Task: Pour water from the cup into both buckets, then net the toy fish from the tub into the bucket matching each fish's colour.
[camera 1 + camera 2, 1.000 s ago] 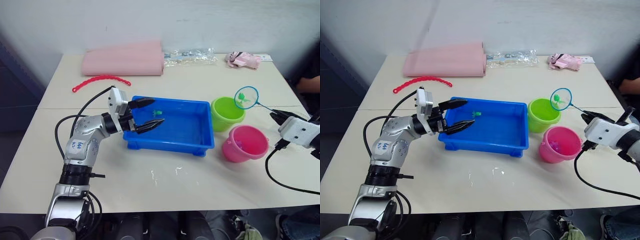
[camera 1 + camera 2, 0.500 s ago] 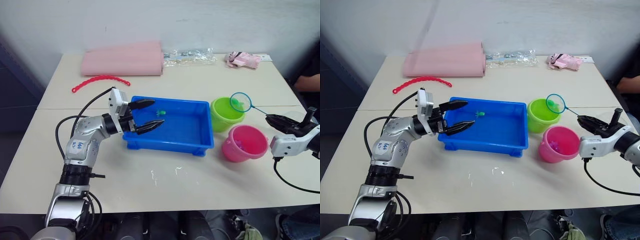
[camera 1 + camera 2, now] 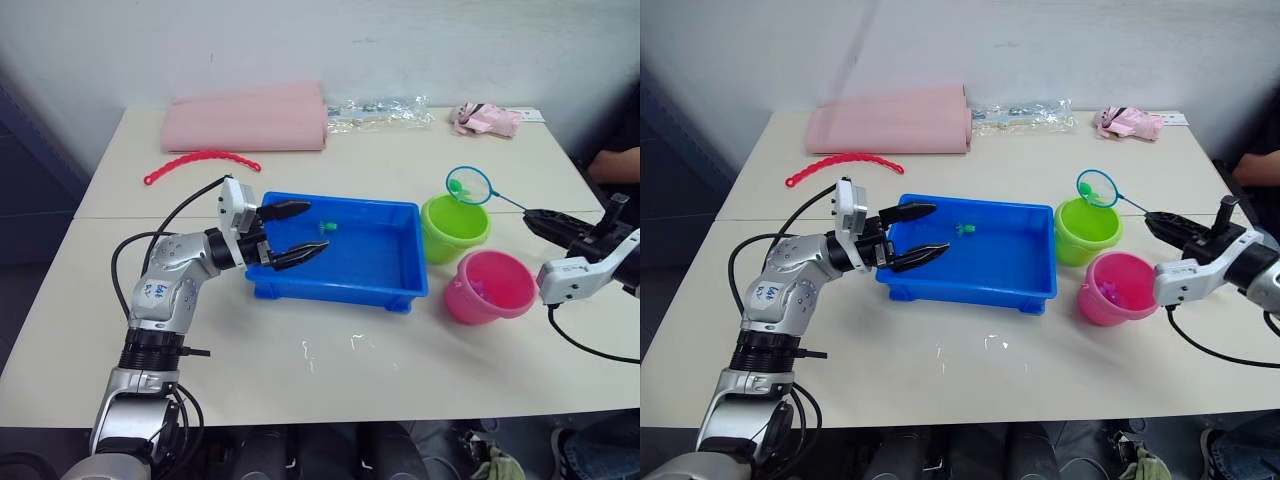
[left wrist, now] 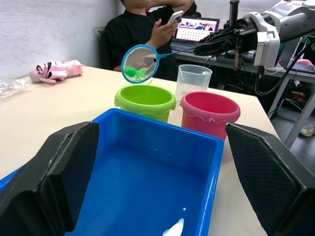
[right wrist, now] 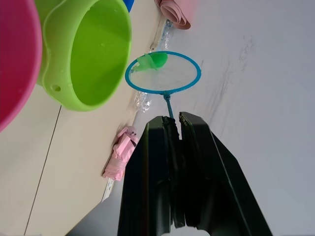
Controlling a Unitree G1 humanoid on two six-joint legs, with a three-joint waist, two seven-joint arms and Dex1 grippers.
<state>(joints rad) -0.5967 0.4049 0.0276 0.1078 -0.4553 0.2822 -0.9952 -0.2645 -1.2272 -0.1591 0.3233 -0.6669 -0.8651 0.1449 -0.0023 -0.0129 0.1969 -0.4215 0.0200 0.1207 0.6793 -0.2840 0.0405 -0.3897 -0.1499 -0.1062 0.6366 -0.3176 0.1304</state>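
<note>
The blue tub (image 3: 345, 262) sits mid-table, with one green toy fish (image 3: 325, 227) near its far wall. To its right stand the lime green bucket (image 3: 455, 228) and the pink bucket (image 3: 490, 285). My right gripper (image 3: 532, 216) is shut on the wire handle of the net (image 3: 468, 185). The hoop hangs just above the green bucket's far rim and holds a green fish (image 5: 153, 61). My left gripper (image 3: 315, 227) is open over the tub's left end, holding nothing. The clear cup (image 4: 193, 82) stands behind the buckets in the left wrist view.
A folded pink cloth (image 3: 248, 118), a red beaded strip (image 3: 200, 160), a clear plastic bag (image 3: 380, 108) and a pink packet (image 3: 487, 119) lie along the table's far side. A person (image 4: 147, 29) sits beyond the right end. Small water spots (image 3: 330, 345) mark the front.
My right gripper has turned and carried the net leftward, from above the green bucket's right side to above its far rim. The left arm has not moved.
</note>
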